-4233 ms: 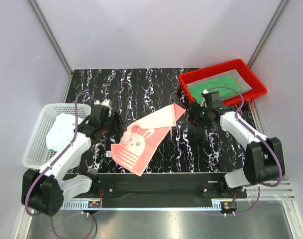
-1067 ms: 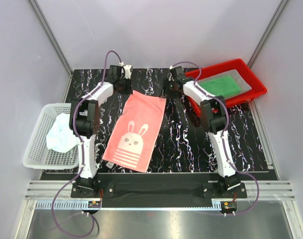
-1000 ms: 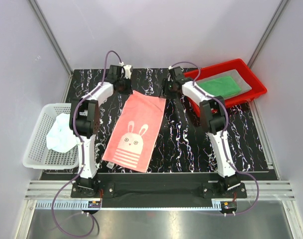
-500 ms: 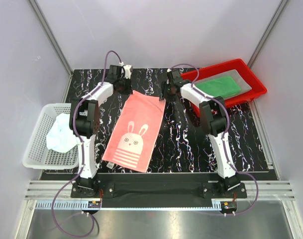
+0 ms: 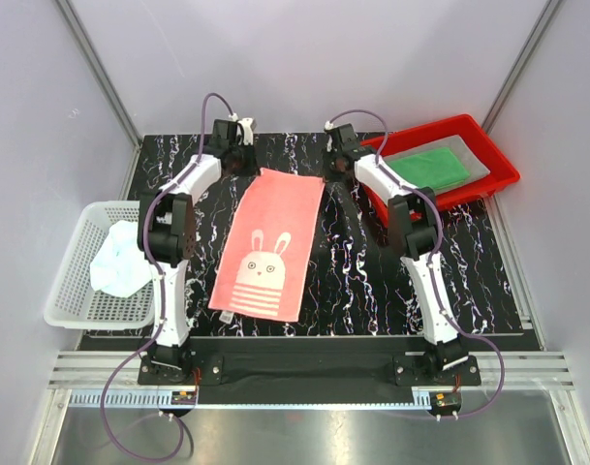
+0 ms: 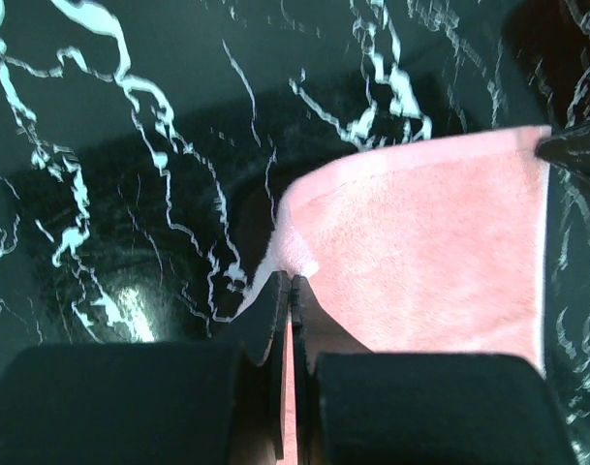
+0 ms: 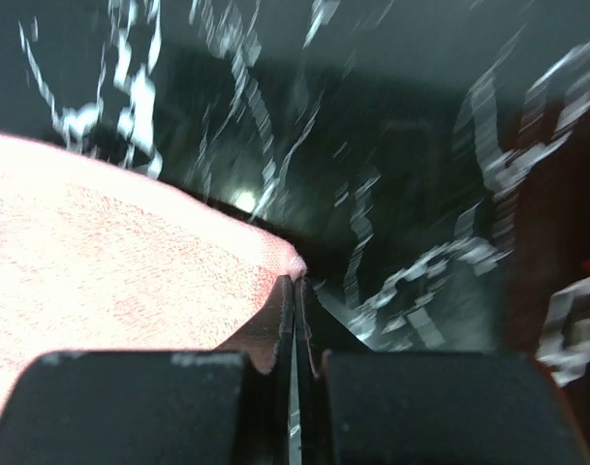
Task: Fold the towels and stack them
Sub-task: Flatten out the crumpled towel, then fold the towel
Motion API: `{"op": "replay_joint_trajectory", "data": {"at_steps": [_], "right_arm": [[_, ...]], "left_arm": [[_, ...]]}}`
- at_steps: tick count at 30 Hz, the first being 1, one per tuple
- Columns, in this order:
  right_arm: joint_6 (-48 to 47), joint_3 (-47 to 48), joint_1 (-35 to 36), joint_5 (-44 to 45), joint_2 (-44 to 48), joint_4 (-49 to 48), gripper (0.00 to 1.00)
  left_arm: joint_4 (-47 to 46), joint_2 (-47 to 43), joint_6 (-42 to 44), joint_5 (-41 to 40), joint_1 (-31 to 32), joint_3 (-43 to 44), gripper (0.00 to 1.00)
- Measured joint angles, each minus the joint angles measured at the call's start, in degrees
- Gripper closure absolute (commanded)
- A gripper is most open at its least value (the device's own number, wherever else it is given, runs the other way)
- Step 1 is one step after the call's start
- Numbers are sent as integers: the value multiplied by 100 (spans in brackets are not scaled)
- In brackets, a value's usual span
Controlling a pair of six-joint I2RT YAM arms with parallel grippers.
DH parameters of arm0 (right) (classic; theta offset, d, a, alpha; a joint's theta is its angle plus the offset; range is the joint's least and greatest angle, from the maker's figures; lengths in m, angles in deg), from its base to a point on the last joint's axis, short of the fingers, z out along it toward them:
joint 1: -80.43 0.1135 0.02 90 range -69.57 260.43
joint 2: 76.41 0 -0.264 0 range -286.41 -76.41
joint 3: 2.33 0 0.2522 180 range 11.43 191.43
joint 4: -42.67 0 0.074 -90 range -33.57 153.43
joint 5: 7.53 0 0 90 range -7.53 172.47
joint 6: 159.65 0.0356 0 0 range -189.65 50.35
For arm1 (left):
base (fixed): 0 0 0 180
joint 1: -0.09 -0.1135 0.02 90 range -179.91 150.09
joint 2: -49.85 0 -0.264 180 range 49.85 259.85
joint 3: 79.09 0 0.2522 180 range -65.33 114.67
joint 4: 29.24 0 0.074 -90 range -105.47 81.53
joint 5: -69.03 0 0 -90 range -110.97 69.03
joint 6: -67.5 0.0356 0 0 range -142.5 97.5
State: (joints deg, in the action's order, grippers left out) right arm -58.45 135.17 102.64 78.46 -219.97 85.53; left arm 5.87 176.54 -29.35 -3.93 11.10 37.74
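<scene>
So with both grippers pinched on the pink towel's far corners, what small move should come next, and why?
Probably lift both corners slightly and carry them toward the far edge to keep it drawn out flat. The left gripper and right gripper are each shut on a far corner of the pink towel, which lies flat and unfolded on the table.

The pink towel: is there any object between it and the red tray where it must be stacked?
Nothing visible blocks it. Only bare table lies between the pink towel and the red tray, apart from the right arm itself, whose tool pinches the towel's far corner.
</scene>
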Motion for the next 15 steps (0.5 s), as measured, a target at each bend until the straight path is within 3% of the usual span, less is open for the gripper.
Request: {"op": "replay_joint_trajectory", "data": {"at_steps": [9,15], "right_arm": [[-651,348,-623,-337,-44,-817,100],[-1093,-256,-691,-793,264,-1519,100]], "left_arm": [[33,538,-463,195,-111,1261,100],[-114,560,-203,509,-188,1311,100]]}}
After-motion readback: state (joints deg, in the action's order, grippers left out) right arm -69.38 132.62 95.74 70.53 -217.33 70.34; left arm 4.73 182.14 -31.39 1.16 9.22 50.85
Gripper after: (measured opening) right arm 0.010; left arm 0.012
